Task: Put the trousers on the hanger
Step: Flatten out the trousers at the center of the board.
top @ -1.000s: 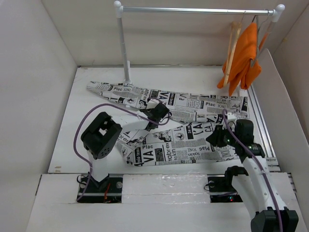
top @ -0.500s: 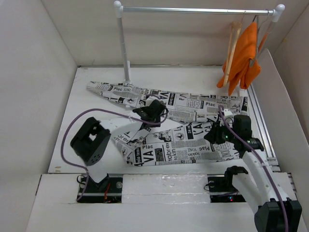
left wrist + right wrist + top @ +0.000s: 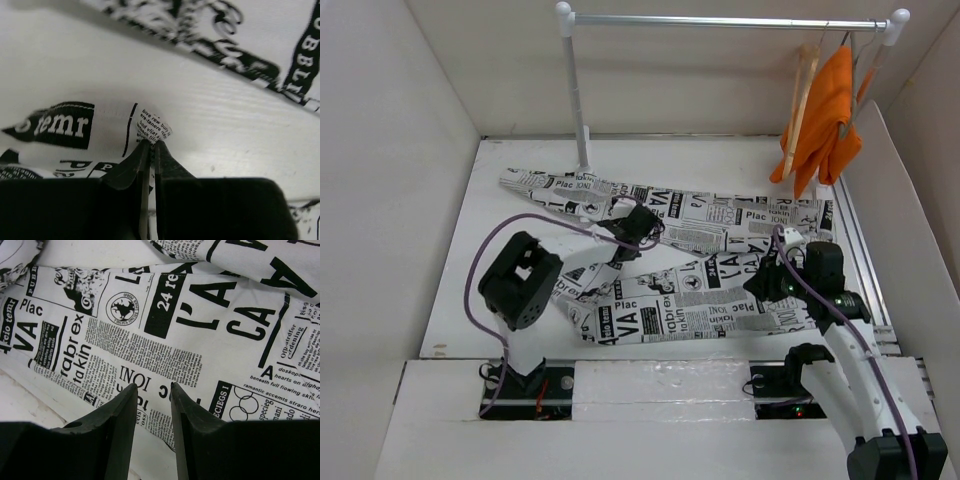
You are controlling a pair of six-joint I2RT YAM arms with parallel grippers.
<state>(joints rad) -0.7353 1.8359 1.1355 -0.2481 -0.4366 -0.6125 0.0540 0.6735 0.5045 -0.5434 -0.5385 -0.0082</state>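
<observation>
The newspaper-print trousers (image 3: 705,295) lie spread across the table, one leg running to the back left, the other doubled along the front. My left gripper (image 3: 625,238) is at an edge of the trousers (image 3: 55,125) near the middle. Its jaws (image 3: 151,143) are shut on a small raised fold of the cloth. My right gripper (image 3: 767,285) hovers low over the right part of the trousers (image 3: 165,325). The right gripper (image 3: 152,386) is open, with nothing between its fingers. The tan wooden hanger (image 3: 804,90) hangs on the rail at the back right.
A metal rail (image 3: 720,20) on a post (image 3: 578,100) spans the back. An orange garment (image 3: 825,115) hangs on a second hanger beside the tan one. White walls close in on both sides. A purple cable (image 3: 485,270) loops off the left arm.
The left gripper opened and shut again on a fold of the trousers, shifting slightly back and left. The right gripper opened a little wider and stayed over the cloth.
</observation>
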